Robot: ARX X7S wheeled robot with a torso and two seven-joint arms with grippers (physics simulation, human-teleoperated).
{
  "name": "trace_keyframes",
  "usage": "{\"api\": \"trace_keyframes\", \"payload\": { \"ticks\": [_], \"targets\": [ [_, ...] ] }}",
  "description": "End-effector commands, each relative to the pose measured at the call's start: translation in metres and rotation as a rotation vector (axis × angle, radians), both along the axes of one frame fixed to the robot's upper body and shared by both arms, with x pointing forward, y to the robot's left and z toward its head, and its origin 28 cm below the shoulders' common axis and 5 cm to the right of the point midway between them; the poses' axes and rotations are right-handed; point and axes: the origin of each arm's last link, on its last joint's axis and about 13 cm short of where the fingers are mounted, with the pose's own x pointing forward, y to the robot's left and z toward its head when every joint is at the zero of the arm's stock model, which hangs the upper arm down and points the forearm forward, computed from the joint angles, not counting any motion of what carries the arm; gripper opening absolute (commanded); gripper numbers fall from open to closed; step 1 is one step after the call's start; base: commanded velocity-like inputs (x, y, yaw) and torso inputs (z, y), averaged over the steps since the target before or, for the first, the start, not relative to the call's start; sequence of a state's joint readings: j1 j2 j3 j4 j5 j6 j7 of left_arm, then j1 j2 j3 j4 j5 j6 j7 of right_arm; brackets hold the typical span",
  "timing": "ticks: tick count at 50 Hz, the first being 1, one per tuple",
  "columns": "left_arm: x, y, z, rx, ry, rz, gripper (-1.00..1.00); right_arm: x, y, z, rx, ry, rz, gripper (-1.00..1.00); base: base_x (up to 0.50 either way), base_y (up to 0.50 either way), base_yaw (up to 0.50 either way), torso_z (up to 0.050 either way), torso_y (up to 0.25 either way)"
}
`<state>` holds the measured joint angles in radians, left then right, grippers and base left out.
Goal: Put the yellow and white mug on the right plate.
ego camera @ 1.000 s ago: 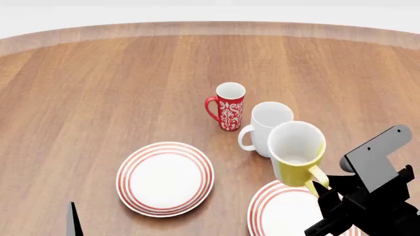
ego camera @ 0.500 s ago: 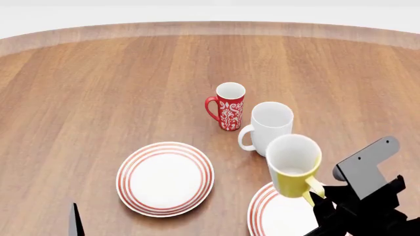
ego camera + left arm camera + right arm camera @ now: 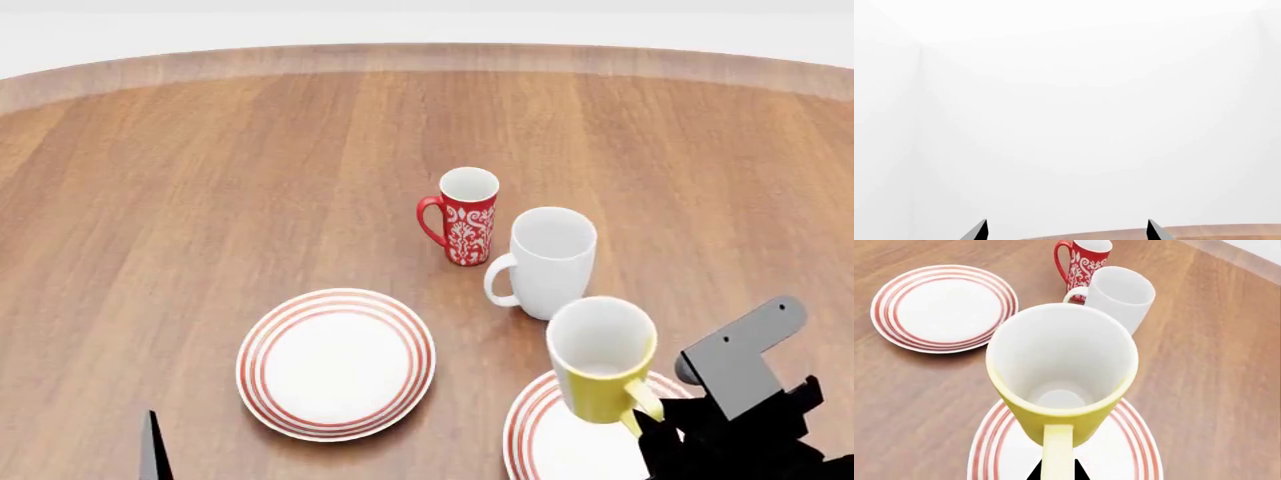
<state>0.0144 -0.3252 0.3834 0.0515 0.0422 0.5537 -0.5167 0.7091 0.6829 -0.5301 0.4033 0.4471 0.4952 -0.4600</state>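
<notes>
The yellow and white mug (image 3: 601,362) hangs upright over the far part of the right plate (image 3: 537,440), a white plate with thin red rings. My right gripper (image 3: 646,410) is shut on its yellow handle (image 3: 1057,452). In the right wrist view the mug (image 3: 1061,375) fills the middle, with the plate (image 3: 1134,450) below it. I cannot tell if the mug touches the plate. My left gripper (image 3: 1066,232) is open and empty, pointing at a blank white wall; only a dark tip (image 3: 152,450) shows in the head view.
A large white mug (image 3: 547,262) stands just beyond the yellow mug, and a slim red patterned mug (image 3: 465,216) stands behind that. The left plate (image 3: 336,362) lies on the wooden table (image 3: 200,180). The table's far edge curves across the back.
My right gripper has carried the yellow mug nearer to me and lower, away from the white mug and over the right plate. The left arm has not moved.
</notes>
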Motion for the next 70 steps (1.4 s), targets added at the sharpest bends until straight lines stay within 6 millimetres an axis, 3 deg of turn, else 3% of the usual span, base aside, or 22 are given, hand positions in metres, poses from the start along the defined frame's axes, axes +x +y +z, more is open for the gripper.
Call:
{"api": "trace_keyframes", "payload": {
  "ticks": [1,70],
  "targets": [
    [0.001,0.000,0.001,0.000,-0.013,0.001,1.00,0.005,0.003,-0.001,0.006,-0.008,0.010,-1.00,0.00,0.00,0.00,0.000,0.000],
    [0.000,-0.001,-0.002,0.009,-0.004,-0.010,1.00,0.007,-0.004,-0.033,-0.017,0.062,-0.062,-1.00,0.00,0.00,0.00,0.000,0.000]
  ]
}}
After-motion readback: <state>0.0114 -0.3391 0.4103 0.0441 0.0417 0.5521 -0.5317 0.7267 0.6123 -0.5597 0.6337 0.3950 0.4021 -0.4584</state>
